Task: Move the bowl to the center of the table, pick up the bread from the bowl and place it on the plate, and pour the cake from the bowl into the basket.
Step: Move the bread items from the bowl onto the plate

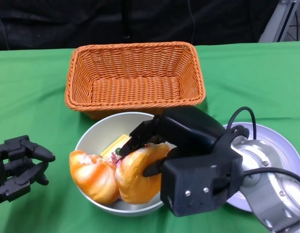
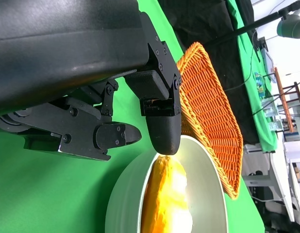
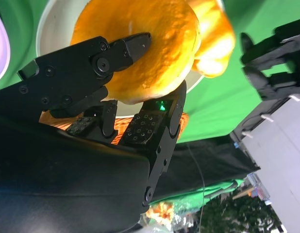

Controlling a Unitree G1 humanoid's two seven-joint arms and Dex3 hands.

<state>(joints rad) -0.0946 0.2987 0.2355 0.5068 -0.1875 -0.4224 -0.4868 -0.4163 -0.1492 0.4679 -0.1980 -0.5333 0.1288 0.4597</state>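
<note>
The bowl [image 1: 91, 138] sits near the middle of the green table [image 1: 33, 92], just in front of the orange basket [image 1: 134, 75], which stands toward the far edge. Two orange pieces of bread lie in the bowl side by side. The right robot hand [image 1: 149, 148] reaches into the bowl and grips the right-hand bread [image 1: 135, 177]: in the right wrist view a finger [image 3: 125, 48] presses across the loaf's top while another black finger sits under its lower side. The other bread [image 1: 94, 177] lies against it toward the bowl's left rim, and no hand touches it. Behind the two loaves a pale yellow cake [image 1: 114, 145] rests on the bowl's floor, partly hidden; something small and pinkish beside it is too covered to make out. The plate [image 1: 281, 145] lies at the table's right side, near the front edge, mostly covered by the right forearm. The left robot hand [image 1: 19, 165] hovers over the table's front left part, well apart from the bowl, holding nothing, with its fingers loosely curled but apart. The left wrist view shows its fingertips [image 2: 164, 131] just clear of the bowl's rim.
</note>
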